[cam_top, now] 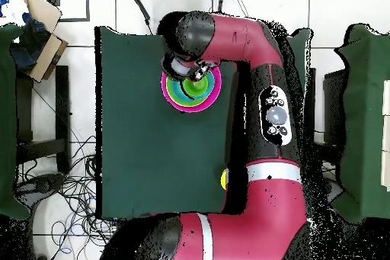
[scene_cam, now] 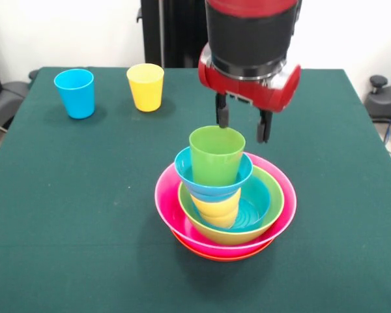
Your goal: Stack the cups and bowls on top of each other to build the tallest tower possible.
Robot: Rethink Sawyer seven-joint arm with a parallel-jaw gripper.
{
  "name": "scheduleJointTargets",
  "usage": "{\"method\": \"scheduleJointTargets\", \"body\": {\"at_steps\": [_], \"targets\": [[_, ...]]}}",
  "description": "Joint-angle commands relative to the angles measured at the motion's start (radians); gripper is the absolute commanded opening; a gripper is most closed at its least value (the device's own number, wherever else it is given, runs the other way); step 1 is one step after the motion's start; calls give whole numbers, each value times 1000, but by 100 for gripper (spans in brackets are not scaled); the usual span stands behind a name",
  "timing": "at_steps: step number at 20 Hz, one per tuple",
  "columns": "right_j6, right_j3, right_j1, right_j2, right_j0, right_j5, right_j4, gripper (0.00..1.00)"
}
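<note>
Front view: gripper [scene_cam: 243,125] above tower [scene_cam: 223,195]

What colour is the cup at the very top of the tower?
The glossy plastic cup on top is green, clearest in the front view.

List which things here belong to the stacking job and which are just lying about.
Job: tower of pink, orange, lime bowls, yellow-orange cup, blue bowl, green cup; light blue cup; yellow cup; hand.

Lying about: cardboard box, floor cables.
</note>
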Motion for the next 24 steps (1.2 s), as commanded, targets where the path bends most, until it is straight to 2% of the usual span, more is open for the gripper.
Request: {"method": "scheduleJointTargets", "body": {"at_steps": [1, 7, 12, 24], "targets": [[21, 180, -75, -17, 33, -36, -11, 100], [48, 347, -171, -37, 44, -137, -9, 100], [31, 528, -254, -46, 31, -255, -5, 100], [-16, 763, -313, -91, -34, -485, -75, 100]]}}
